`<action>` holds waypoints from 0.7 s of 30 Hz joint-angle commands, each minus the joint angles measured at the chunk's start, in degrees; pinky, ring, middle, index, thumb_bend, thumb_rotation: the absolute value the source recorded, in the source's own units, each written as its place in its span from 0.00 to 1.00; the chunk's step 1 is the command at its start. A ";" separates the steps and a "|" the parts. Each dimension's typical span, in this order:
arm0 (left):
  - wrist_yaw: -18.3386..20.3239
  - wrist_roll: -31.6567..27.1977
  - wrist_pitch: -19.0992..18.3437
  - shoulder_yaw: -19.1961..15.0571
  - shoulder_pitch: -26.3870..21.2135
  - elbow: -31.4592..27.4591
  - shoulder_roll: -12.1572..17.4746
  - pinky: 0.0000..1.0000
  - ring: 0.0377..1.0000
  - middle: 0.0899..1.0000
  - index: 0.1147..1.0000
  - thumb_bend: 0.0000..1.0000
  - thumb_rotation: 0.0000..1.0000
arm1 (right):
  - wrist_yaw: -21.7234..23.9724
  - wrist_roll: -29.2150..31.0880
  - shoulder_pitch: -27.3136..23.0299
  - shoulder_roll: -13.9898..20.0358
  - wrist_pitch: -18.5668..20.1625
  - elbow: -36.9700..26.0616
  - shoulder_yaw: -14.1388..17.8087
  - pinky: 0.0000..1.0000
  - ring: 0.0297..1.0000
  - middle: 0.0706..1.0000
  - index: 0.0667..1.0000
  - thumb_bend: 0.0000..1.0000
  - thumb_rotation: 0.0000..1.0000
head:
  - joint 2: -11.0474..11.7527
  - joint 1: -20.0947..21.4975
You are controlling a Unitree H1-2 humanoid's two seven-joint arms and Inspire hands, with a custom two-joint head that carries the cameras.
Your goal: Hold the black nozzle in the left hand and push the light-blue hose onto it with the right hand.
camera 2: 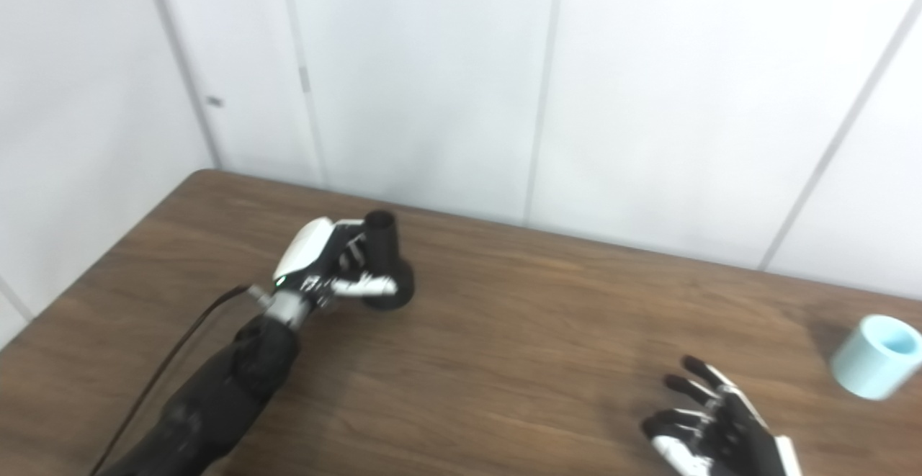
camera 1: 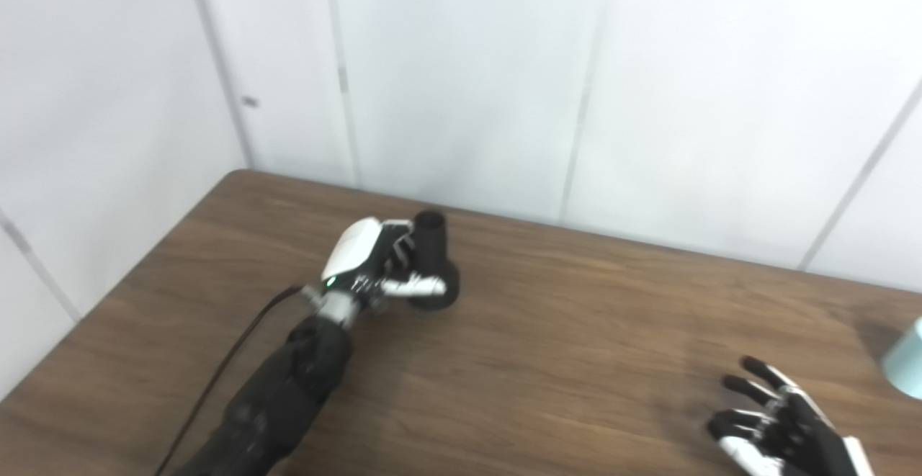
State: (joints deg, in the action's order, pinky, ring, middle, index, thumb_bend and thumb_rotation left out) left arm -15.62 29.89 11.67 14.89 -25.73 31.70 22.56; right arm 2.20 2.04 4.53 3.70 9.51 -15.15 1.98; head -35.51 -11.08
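The black nozzle [camera 1: 434, 260] stands upright on the wooden table [camera 1: 576, 332], wide base down, at the left middle. My left hand [camera 1: 371, 263] is wrapped around it, fingers behind the tube and thumb across the front of the base. The light-blue hose [camera 2: 873, 356] is a short tube standing upright on the table at the far right, open end up. My right hand [camera 2: 709, 433] is open with fingers spread, low over the table at the bottom right, well to the left of the hose and not touching it.
A white panelled wall [camera 1: 468, 80] runs along the table's far edge. A black cable [camera 1: 223, 368] runs along my left forearm. The table's left edge [camera 1: 115, 281] slants close to the left arm.
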 commanded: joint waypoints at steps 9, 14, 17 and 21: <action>-1.47 11.52 11.33 12.01 6.29 -3.30 -4.40 0.30 0.34 0.38 0.45 0.52 0.00 | 0.05 0.90 -3.40 0.56 -9.22 0.52 0.89 0.38 0.48 0.65 0.73 0.52 0.00 | -2.10 7.96; -1.26 13.46 12.83 13.14 6.81 -4.01 -6.44 0.31 0.35 0.38 0.45 0.52 0.00 | 0.16 -0.27 -4.25 2.60 -10.53 -0.07 1.58 0.39 0.48 0.66 0.70 0.51 0.00 | -2.83 10.95; -1.46 14.52 13.74 13.81 6.79 -4.07 -7.28 0.32 0.35 0.38 0.45 0.52 0.00 | -0.39 -1.04 -4.71 3.22 -9.95 -1.08 2.19 0.39 0.47 0.65 0.70 0.52 0.00 | -3.21 13.28; -1.65 15.13 15.02 15.20 6.43 -4.02 -8.05 0.32 0.35 0.38 0.45 0.52 0.00 | -0.41 -0.51 -5.46 4.22 -10.00 -1.30 3.41 0.41 0.50 0.66 0.73 0.58 0.09 | -3.55 16.40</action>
State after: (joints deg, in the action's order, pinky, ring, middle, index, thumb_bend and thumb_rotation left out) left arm -17.00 44.13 25.58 27.25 -24.53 25.04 17.39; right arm 2.02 1.21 1.03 6.97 1.63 -14.25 4.72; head -39.02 5.26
